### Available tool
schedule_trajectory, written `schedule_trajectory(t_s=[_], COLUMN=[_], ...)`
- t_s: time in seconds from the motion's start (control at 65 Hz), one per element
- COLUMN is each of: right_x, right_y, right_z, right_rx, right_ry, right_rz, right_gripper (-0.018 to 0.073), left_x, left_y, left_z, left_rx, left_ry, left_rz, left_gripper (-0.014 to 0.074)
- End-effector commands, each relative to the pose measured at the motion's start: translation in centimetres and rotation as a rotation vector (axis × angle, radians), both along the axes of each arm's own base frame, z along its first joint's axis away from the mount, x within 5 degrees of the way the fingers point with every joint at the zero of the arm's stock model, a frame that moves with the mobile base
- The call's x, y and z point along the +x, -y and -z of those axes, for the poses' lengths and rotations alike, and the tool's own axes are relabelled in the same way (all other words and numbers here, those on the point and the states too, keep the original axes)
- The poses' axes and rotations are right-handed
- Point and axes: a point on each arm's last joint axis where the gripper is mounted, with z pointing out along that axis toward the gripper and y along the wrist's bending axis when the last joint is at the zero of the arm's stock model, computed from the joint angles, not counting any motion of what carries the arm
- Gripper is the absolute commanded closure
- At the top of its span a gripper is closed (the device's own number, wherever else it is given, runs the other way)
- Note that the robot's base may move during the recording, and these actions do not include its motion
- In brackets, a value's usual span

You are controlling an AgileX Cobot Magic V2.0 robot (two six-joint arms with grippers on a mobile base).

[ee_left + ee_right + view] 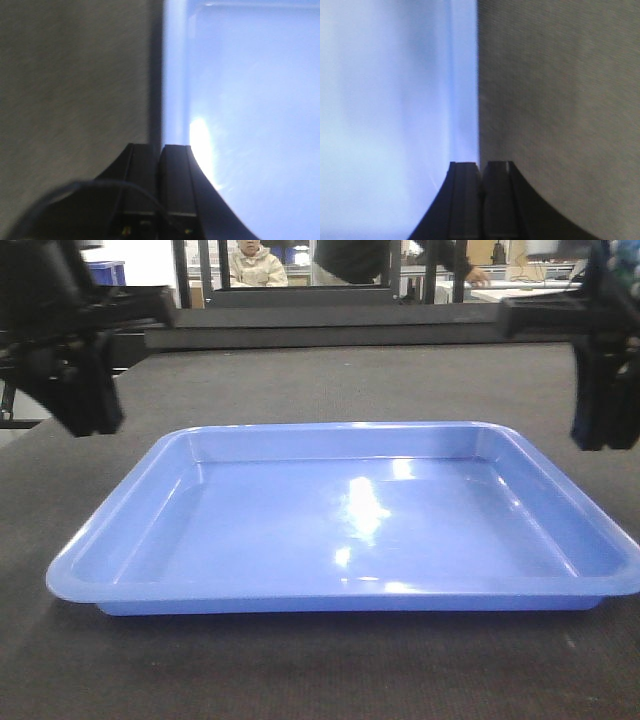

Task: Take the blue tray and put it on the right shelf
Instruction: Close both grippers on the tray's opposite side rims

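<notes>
L gripper (161, 147), R gripper (481, 164): jaws closed above side rims of glossy periwinkle-blue plastic tray (350, 520); open, then pinch both evenly.

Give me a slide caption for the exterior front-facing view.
Empty blue tray on the dark tabletop, with left fingers and right fingers flanking its far corners.

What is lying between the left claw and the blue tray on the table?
Nothing lies there. In the exterior front-facing view, only the bare dark mat separates the left claw from the far left corner of the blue tray.
</notes>
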Motion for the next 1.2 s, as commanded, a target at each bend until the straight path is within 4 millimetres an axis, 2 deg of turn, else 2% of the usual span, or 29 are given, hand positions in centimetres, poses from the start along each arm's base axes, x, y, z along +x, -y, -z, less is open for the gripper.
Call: schedule_trajectory(t_s=[0.0,0.262,0.369,0.462,0.508,0.554,0.6,0.954,1.185], right_x=[0.7,1.3,1.6,1.9,2.1,2.1,2.1,2.5,2.5], right_y=[-0.3,-0.6,-0.6,-0.7,-0.8,-0.8,-0.9,-1.2,-1.2], right_z=[-1.7,-0.5,-0.5,-0.2,0.2,0.4,0.6,2.5,2.7], right_rx=[0.037,0.025,0.032,0.035,0.033,0.031,0.032,0.033,0.034], right_ry=[0.078,0.058,0.080,0.089,0.080,0.065,0.054,-0.026,-0.036], right_rz=[0.007,-0.014,-0.014,-0.013,-0.013,-0.012,-0.011,-0.002,-0.001], right_gripper=[0.0503,0.0489,0.0326,0.0151,0.0097,0.0069,0.0071,0.0074,0.0074], left_x=[0.3,1.3,1.3,1.3,1.4,1.5,1.5,1.4,1.6], left_y=[1.0,1.6,1.6,1.4,1.4,1.3,1.4,1.4,1.9], left_z=[-2.1,-0.9,-0.9,-0.4,-0.2,0.0,0.3,2.5,3.7], left_rx=[-0.051,-0.061,-0.061,-0.026,-0.022,-0.017,-0.016,0.041,0.024], left_ry=[0.048,0.053,0.053,0.037,0.028,0.020,0.006,-0.124,-0.172], left_rz=[0.001,-0.002,-0.002,0.005,0.005,0.000,-0.001,-0.004,-0.015], left_gripper=[0.0639,0.0617,0.0515,0.0354,0.0270,0.0223,0.0203,0.0218,0.0218])
